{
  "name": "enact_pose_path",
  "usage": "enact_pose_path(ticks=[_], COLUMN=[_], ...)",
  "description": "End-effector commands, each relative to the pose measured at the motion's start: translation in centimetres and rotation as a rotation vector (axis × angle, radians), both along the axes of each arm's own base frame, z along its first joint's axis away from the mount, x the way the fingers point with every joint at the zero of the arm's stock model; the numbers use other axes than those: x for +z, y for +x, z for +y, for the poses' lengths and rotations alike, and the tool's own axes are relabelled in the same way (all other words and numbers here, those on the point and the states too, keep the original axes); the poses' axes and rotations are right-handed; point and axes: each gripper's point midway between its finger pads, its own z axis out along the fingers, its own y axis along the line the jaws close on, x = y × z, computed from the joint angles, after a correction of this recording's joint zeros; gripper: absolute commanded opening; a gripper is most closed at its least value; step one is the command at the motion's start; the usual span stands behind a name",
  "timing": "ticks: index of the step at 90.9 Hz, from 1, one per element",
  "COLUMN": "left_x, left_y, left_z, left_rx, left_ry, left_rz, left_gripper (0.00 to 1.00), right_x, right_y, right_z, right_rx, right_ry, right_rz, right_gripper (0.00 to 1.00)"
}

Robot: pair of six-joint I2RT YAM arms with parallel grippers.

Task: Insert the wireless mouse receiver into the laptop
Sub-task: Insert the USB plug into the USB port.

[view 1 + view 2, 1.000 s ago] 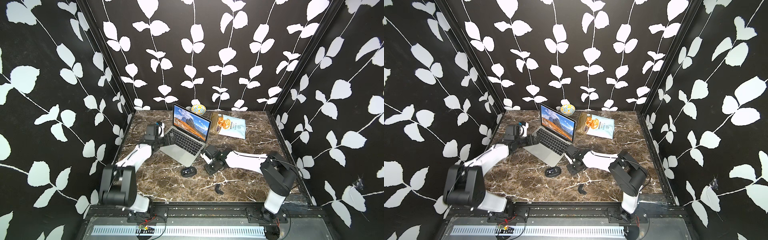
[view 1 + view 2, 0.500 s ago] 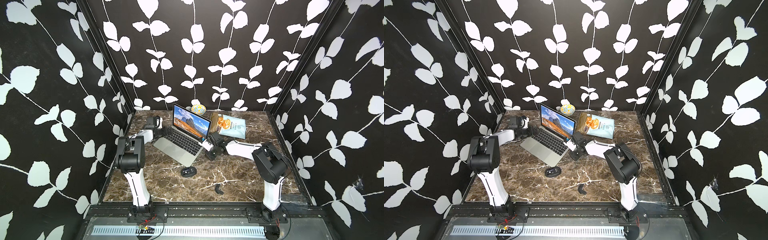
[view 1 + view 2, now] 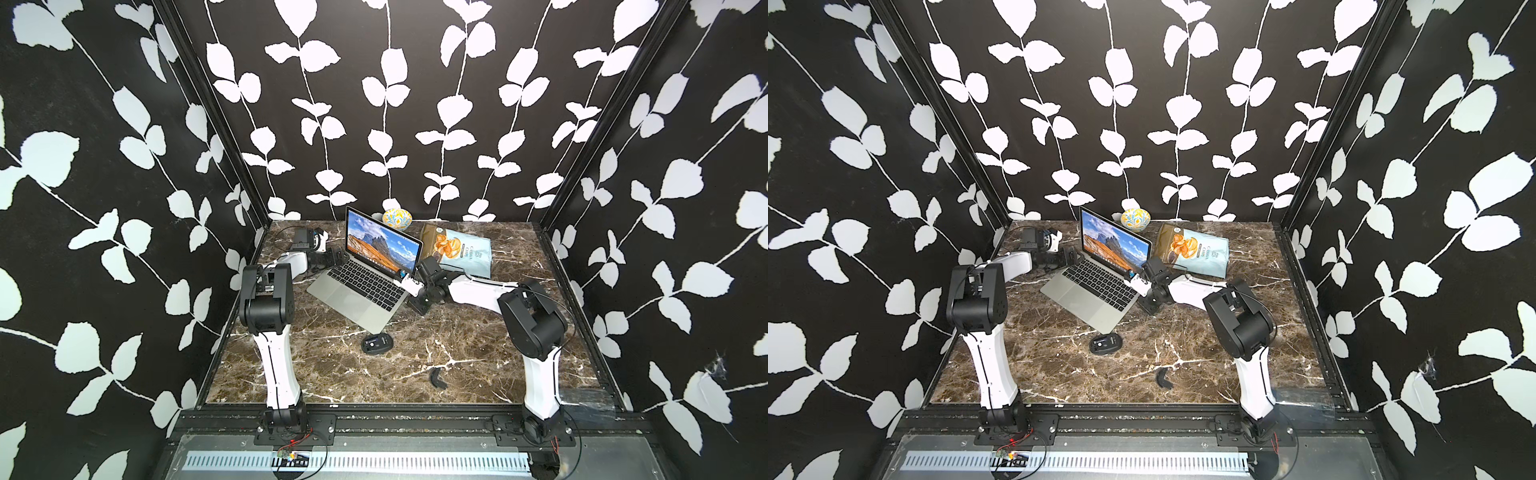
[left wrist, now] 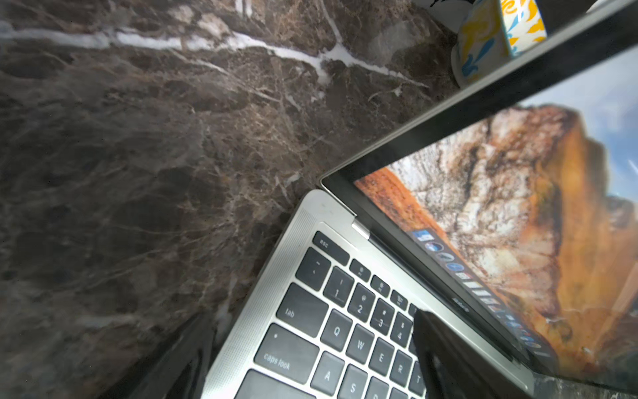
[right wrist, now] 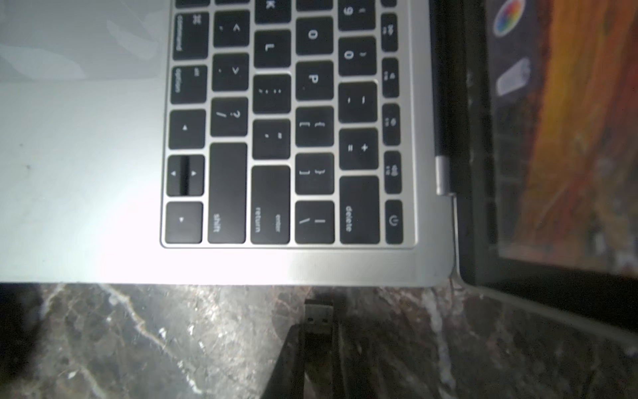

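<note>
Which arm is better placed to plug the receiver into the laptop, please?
Right. The right gripper grips the receiver, its plug facing the laptop edge close ahead; the left gripper stands open at the opposite corner, empty.

Top views: light is even and bright, focus sharp, frame lines bow at the edges. Right wrist view: white glare covers the laptop (image 5: 114,224) just ahead of the blurred right jaws. Left wrist view: desk (image 4: 121,172) is soft, left jaws defocused.
</note>
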Motion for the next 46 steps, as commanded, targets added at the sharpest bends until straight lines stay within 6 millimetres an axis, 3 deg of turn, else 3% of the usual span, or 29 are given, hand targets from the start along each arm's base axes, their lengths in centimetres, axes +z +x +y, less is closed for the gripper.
enact_pose_path(ticks=[1, 46], left_x=[-1.0, -1.3], left_y=[-1.1, -1.2], left_z=[-0.7, -0.8], left_rx=[-0.03, -0.03], left_ry=[-0.026, -0.026], left_rz=[0.063, 0.073], left_gripper=[0.92, 0.93], right_x=[-1.3, -2.2], right_y=[0.4, 1.4], right_z=[-0.2, -0.7], right_rx=[-0.025, -0.105], right_ry=[-0.032, -0.038], right_rz=[0.037, 0.036], right_gripper=[0.13, 0.13])
